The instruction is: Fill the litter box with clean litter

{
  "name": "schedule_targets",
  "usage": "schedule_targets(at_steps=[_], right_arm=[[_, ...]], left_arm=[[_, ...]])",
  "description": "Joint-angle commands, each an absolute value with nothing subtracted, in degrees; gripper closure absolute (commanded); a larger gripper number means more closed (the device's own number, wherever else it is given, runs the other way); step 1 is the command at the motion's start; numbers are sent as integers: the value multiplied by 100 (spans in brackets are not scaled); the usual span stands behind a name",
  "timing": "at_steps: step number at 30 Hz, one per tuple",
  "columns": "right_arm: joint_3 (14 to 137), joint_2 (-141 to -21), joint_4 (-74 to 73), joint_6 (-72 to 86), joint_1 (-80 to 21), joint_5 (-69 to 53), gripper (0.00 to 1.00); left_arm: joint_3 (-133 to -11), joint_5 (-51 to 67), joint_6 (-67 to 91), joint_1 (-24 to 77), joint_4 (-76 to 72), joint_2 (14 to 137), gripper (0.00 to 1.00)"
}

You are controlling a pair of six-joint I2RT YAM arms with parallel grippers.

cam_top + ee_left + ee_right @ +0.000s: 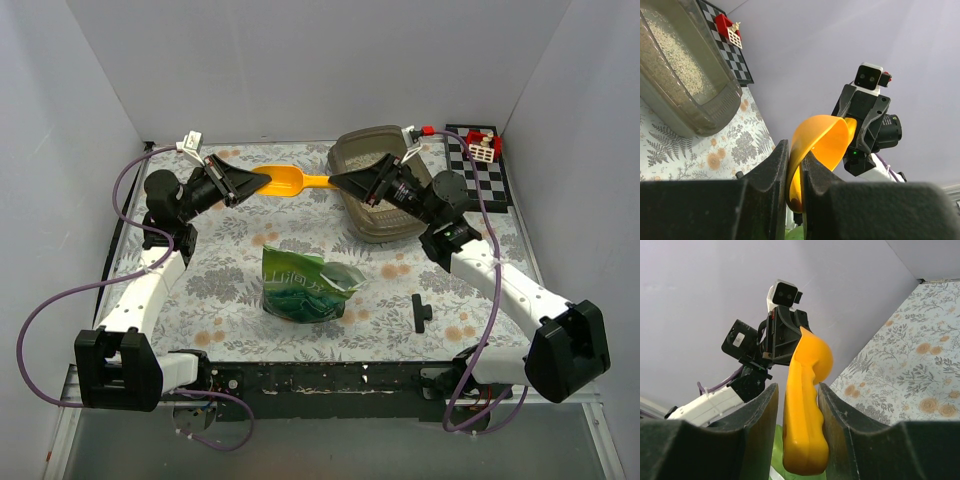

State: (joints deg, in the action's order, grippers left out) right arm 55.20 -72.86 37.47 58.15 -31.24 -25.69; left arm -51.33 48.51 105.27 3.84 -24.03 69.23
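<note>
**1. Tool position.** The yellow scoop [285,181] hangs above the table in the upper centre of the overhead view, bridged between both arms. The left gripper [258,183] is clenched on the edge of the scoop bowl. Its wrist view shows both fingers pressed against the thin orange wall. The right gripper [337,181] straddles the handle from the opposite end. One finger appears to touch the handle while a sliver of background shows past the other, so it cannot be told whether this claw grips the handle or only brackets it. The arrangement suits a hand-over, since a hold on the handle rather than the bowl leaves the bowl free for scooping.

**2. Task items.** The litter box [385,232] sits in the upper right of the overhead view, directly behind the right gripper. The clean litter [675,50] forms a thin, patchy layer on its floor, so filling is judged far from complete. The green bag [305,285] lies crumpled in the centre of the frame.

**3. Surface and enclosure.** The table [230,265] carries a grey floral covering with orange blooms. A checkered board [495,185] lies in the upper right corner. Plain pale walls enclose three sides.
</note>
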Motion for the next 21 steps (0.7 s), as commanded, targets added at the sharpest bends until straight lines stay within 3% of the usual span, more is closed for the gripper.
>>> schedule_targets(at_steps=[1, 10, 12, 15, 16, 18, 21], right_arm=[[5739, -7356, 4043, 5739, -3173, -2593, 56], [5792, -7409, 4043, 5660, -3173, -2549, 63], [5792, -7418, 4034, 5651, -3173, -2505, 71], [5801, -7427, 3894, 5590, -3173, -2417, 98], [5801, -7427, 3841, 5564, -3182, -2391, 99], [5757, -7392, 3832, 5520, -3182, -2382, 99], [5713, -7330, 3797, 5449, -3173, -2373, 99]], left_arm=[[-5212, 4834, 10503, 352, -2514, 6899, 100], [-5256, 4896, 10485, 360, -2522, 6935, 100], [-5238, 4922, 10485, 360, -2522, 6952, 100], [-5203, 4992, 10485, 360, -2610, 6970, 100], [-5212, 5036, 10485, 360, -2619, 6970, 100], [-5203, 5071, 10433, 360, -2663, 6970, 95], [-5247, 5202, 10284, 360, -2593, 6970, 70]])
